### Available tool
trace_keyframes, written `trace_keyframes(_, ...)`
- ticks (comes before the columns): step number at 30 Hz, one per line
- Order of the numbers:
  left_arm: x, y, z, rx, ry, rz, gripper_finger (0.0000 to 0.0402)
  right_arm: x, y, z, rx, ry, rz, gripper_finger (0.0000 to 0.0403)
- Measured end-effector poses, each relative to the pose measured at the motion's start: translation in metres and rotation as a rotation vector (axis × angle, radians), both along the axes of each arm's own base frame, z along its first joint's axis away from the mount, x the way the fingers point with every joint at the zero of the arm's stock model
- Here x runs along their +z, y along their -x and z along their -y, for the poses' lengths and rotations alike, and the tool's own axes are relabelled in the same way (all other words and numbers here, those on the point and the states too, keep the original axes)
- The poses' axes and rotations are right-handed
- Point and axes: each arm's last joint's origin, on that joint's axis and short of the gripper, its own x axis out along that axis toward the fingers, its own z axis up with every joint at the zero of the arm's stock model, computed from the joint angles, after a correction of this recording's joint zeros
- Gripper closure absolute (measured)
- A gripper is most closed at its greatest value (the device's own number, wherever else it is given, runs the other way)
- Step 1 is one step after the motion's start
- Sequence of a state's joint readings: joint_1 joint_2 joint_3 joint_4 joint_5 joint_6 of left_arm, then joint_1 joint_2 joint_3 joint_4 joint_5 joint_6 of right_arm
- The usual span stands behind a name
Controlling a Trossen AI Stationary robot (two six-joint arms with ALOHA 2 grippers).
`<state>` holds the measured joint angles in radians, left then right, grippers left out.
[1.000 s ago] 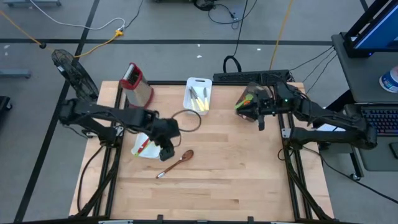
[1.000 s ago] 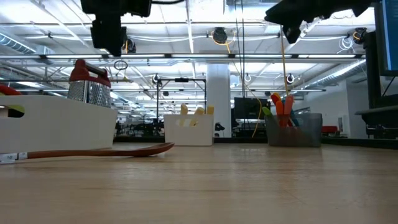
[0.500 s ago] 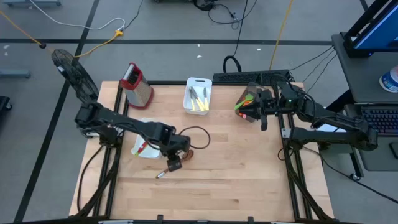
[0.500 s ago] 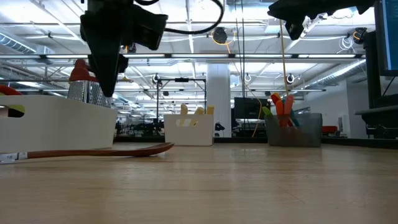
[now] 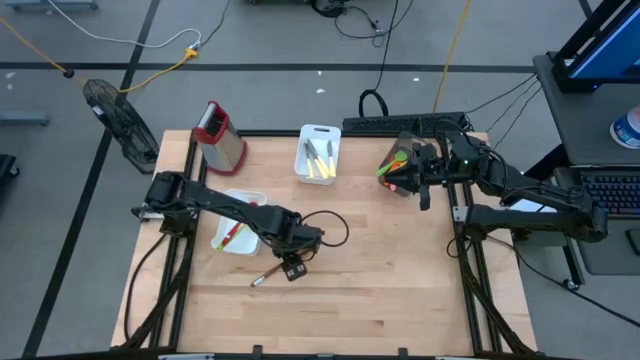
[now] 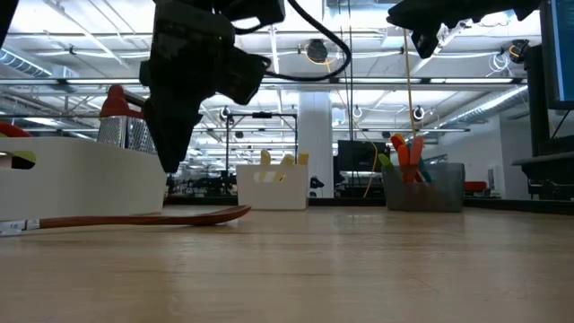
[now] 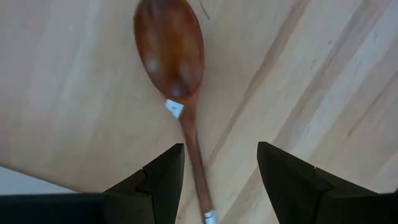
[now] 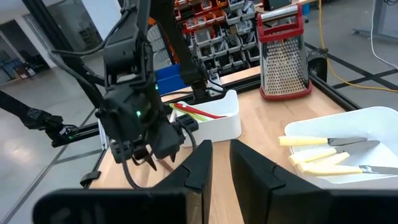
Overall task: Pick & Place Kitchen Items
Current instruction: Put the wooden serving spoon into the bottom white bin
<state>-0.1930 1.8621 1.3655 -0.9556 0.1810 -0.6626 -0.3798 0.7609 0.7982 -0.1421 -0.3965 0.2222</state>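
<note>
- High view: the left tool [image 5: 293, 268] has swung across from beside the white bin [image 5: 247, 199] and now hangs over the wooden spoon [image 5: 262, 279] lying on the table [image 5: 400, 290], so a pick looks close.
- Left wrist view alone shows its fingers [image 7: 163, 177] apart, straddling the spoon's handle without touching it.
- Right tool [image 5: 424, 195] waits nearly closed, empty, beside the grey bin [image 5: 396, 165].

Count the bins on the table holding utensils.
3. A white bin at the left edge beside the left arm, a white bin with cream knives at the far middle, and a grey bin under the right arm. Contents may be partly hidden.
</note>
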Motion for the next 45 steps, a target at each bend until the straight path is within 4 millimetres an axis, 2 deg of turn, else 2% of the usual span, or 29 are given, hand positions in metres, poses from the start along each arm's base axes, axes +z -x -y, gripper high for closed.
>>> trace_keyframes(4, -0.007, -0.004, -0.004, 0.038, 0.032, -0.028, 0.0193, 0.0, 0.0, 0.0, 0.0, -0.001, -0.001, 0.0353)
trace_keyframes(13, -0.026, -0.009, -0.011, 0.059, -0.013, -0.08, 0.0192, 0.0, 0.0, 0.0, 0.0, -0.002, -0.001, 0.0353)
trace_keyframes(21, -0.046, -0.005, -0.011, 0.061, -0.034, -0.212, 0.0192, 0.0, 0.0, 0.0, -0.004, -0.028, -0.005, 0.0353)
trace_keyframes(26, -0.055, -0.006, -0.003, 0.037, 0.032, -0.25, 0.0192, 0.0, 0.0, 0.0, -0.004, -0.027, -0.005, 0.0353)
trace_keyframes(32, -0.067, -0.004, 0.011, -0.036, -0.01, -0.269, 0.0199, 0.0, 0.0, 0.0, -0.005, -0.025, -0.004, 0.0353)
trace_keyframes(36, -0.07, -0.004, 0.013, -0.059, -0.023, -0.275, 0.0242, 0.001, 0.0, 0.0, -0.006, -0.022, 0.002, 0.0353)
trace_keyframes(43, -0.072, -0.005, 0.013, -0.074, -0.028, -0.26, 0.0379, 0.0, 0.0, 0.0, -0.007, -0.024, 0.002, 0.0353)
trace_keyframes(45, -0.072, -0.005, 0.013, -0.082, -0.029, -0.251, 0.0387, 0.001, 0.0, 0.0, -0.007, -0.024, 0.002, 0.0353)
